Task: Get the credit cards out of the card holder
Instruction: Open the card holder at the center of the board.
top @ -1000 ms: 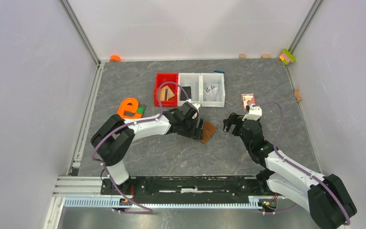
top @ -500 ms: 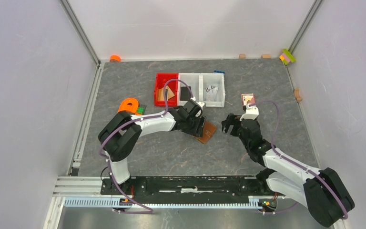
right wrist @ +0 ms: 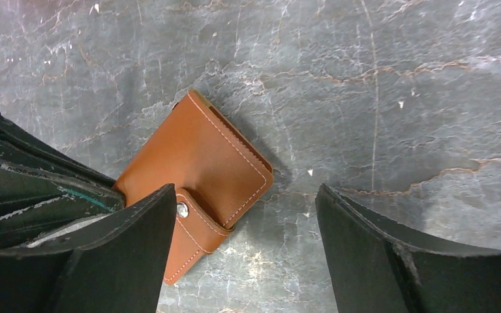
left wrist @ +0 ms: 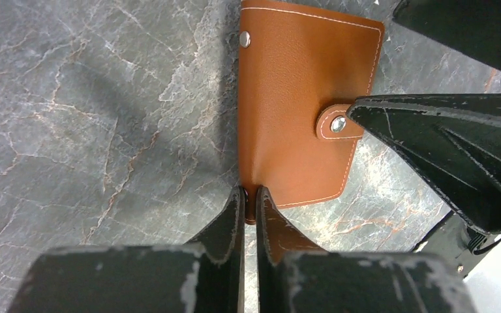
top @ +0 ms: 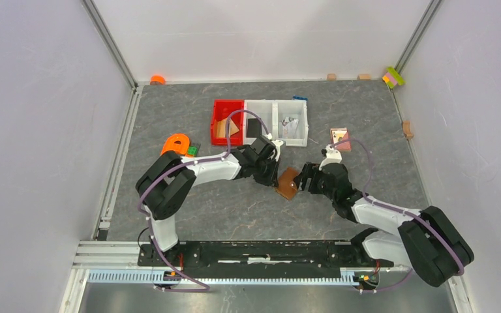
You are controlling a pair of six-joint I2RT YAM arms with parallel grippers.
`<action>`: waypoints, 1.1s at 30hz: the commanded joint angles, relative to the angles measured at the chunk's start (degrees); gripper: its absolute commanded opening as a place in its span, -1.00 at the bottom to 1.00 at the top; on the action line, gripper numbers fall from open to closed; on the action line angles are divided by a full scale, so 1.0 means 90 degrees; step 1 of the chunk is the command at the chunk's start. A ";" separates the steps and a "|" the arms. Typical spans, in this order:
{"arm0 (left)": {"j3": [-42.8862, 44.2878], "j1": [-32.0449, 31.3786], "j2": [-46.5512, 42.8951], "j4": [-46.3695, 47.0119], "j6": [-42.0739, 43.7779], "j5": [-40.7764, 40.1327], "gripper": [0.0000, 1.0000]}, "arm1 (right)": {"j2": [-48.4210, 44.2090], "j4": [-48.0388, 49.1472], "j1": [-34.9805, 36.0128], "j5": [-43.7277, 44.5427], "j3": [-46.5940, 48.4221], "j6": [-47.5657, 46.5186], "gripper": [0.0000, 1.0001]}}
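The wallet lies flat on the grey tabletop, mid-field between the two arms. It is folded shut with its snap tab fastened. No cards show; they are presumably inside.

The left tool was wide open a second ago. It has now pinched down on the wallet's near edge, its fingers almost together with only the leather between them. The right tool was a little above and to the side of the wallet then. It has come in beside it and hangs with jaws spread wide, gripping nothing, one finger just over the tab.

My reading is that the left now anchors the wallet so the right can work the snap. Opening has not yet begun, so the task is at an early stage.

Farther back stand three bins. The red bin holds tan flat pieces. Of the white bins, the middle one holds a black flat piece and the right one something small and grey, too small to name.
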 commanded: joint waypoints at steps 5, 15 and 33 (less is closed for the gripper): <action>-0.0726 0.0058 -0.0902 0.0804 -0.0178 -0.0160 -0.96 | 0.0153 0.0433 0.0000 -0.0743 0.0220 0.0201 0.62; -0.1384 0.0059 -0.1725 0.1363 -0.0267 -0.0604 -0.96 | 0.0009 0.0459 0.0061 -0.0803 0.0272 0.0234 0.80; -0.1360 0.0058 -0.1560 0.1599 -0.0427 -0.0247 -0.96 | 0.0730 0.0646 0.0861 -0.0306 0.0651 0.0523 0.64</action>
